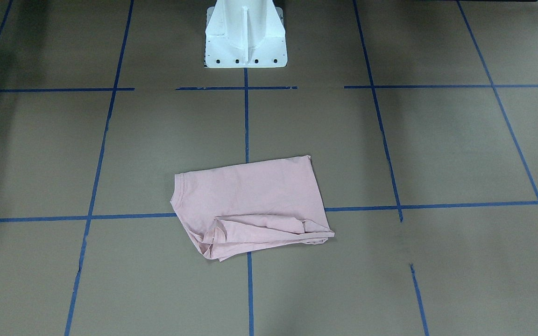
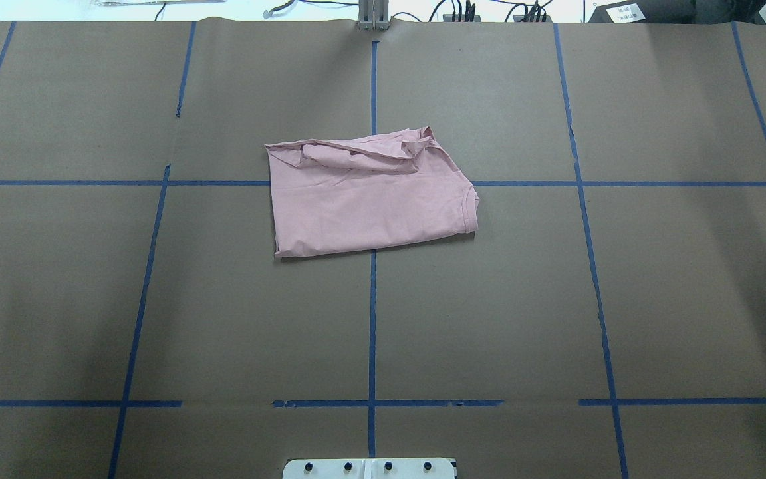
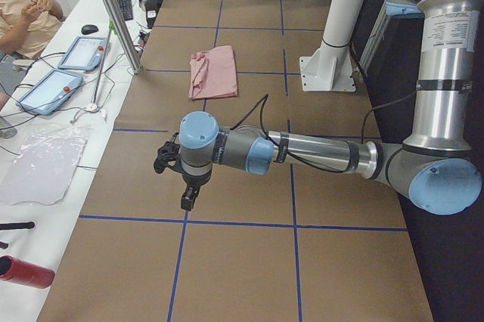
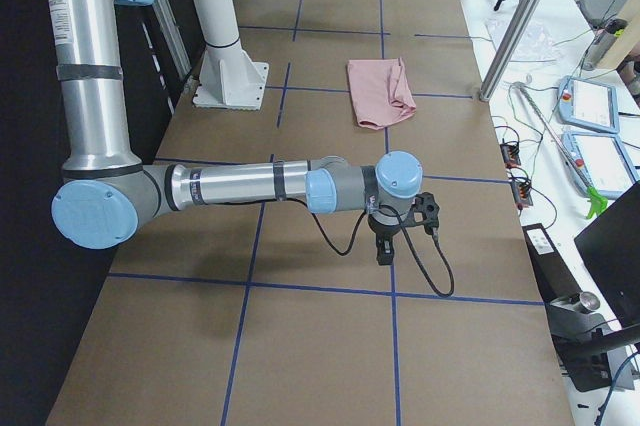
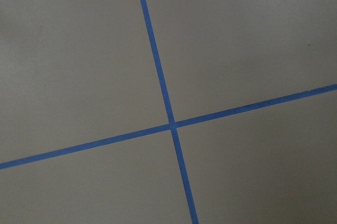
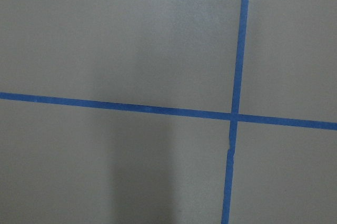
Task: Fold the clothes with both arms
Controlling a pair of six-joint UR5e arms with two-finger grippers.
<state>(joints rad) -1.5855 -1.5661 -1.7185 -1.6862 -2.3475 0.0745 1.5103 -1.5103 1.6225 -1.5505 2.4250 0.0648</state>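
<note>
The pale pink T-shirt [image 1: 250, 200] lies folded into a rough rectangle on the brown table, plain side up, with a bunched fold along its far edge [image 2: 363, 156] and the ribbed collar at its right [image 2: 471, 209]. No print shows. It also shows in the left view [image 3: 214, 71] and the right view [image 4: 378, 91]. The left gripper [image 3: 188, 198] hangs over bare table far from the shirt, near the table's left end. The right gripper [image 4: 385, 249] hangs over bare table near the right end. I cannot tell whether either gripper is open or shut. Both wrist views show only table and blue tape.
The white pedestal [image 1: 245, 37] stands at the robot's side of the table. Blue tape lines [image 2: 372, 319] grid the brown surface. A metal post [image 3: 113, 12], tablets [image 3: 49, 89], a red bottle [image 3: 26, 271] and a seated person [image 3: 23, 12] are beyond the far edge.
</note>
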